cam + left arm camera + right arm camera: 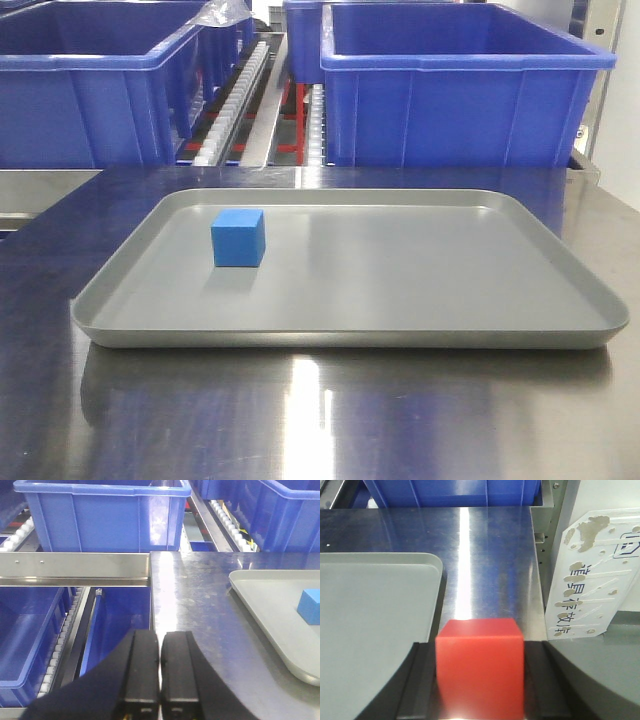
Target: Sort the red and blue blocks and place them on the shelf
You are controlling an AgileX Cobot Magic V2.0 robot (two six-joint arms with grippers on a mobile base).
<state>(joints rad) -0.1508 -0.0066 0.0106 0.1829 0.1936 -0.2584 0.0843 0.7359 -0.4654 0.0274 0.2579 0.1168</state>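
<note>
Right wrist view showed the right gripper clamped on the red block beside the tray, which held the blue block, while the left gripper was pressed together.

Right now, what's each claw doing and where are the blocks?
Left claw shut, empty. Right claw shut on red block. Blue block on grey tray. Blue bins crowd shelf.

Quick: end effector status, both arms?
Left end effector: closed, empty.
Right end effector: closed on the red block.
</note>
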